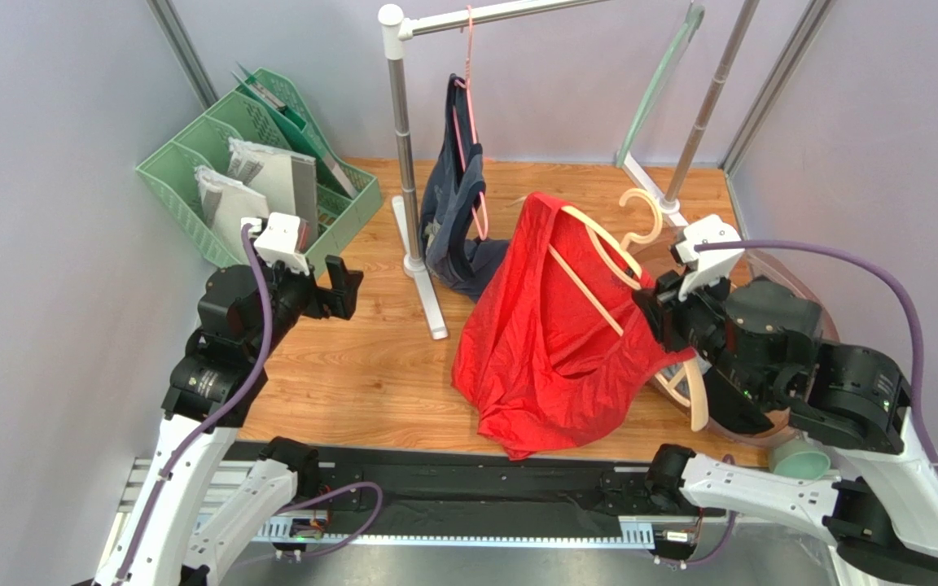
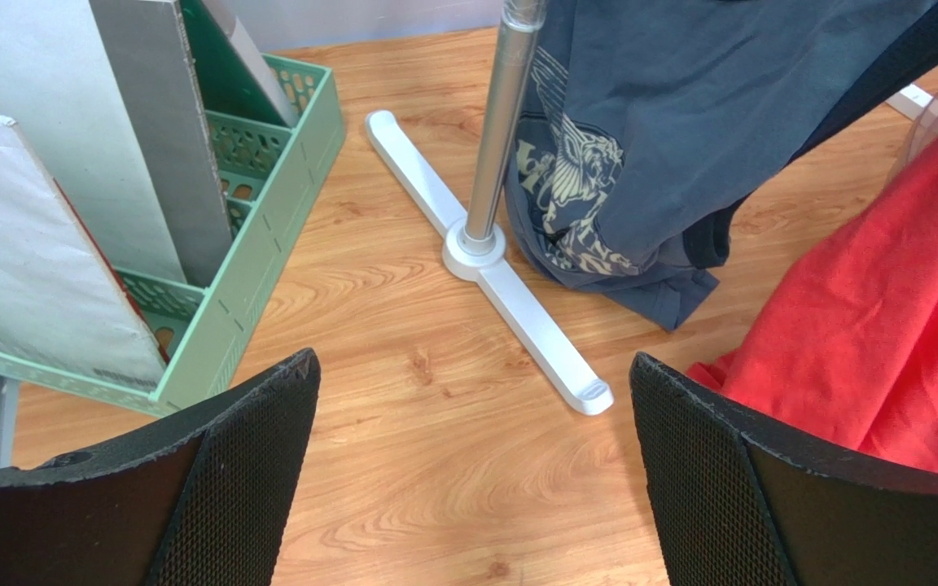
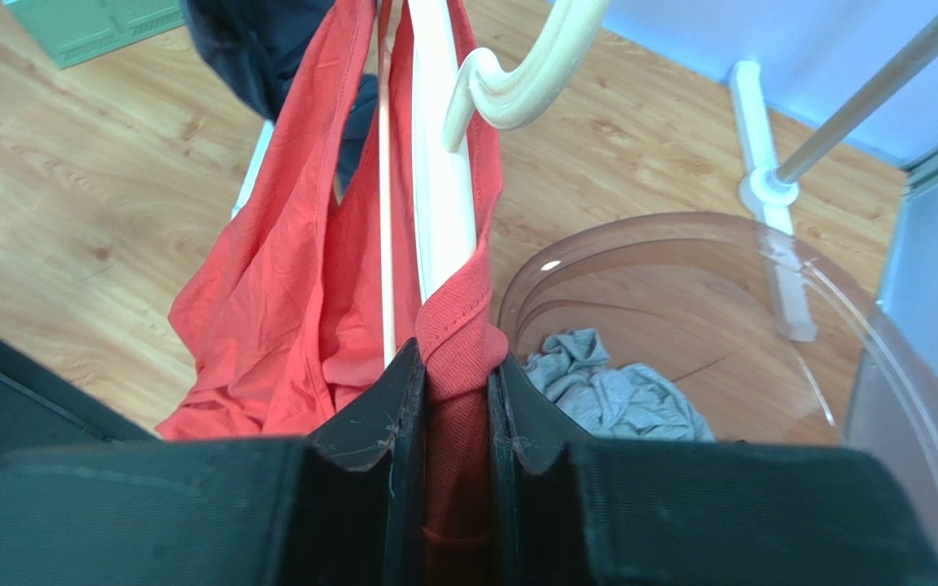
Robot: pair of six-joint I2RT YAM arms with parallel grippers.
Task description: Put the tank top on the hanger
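Nearest us, our right gripper [image 3: 447, 372] is clamped on a fold of the tank top [image 1: 547, 354] where it wraps the hanger [image 1: 609, 250]. The hanger's long axis runs from that grip, near the right edge of the bench [image 1: 364, 366], toward the middle of the far edge. The top drapes leftward onto the wood. Our left gripper [image 1: 337, 287] hangs by the left edge, jaws wide apart, empty, well apart from the fabric.

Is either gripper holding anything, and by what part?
Right gripper pinches the tank top where it drapes over one shoulder end of the hanger. Left gripper is open, holding nothing.
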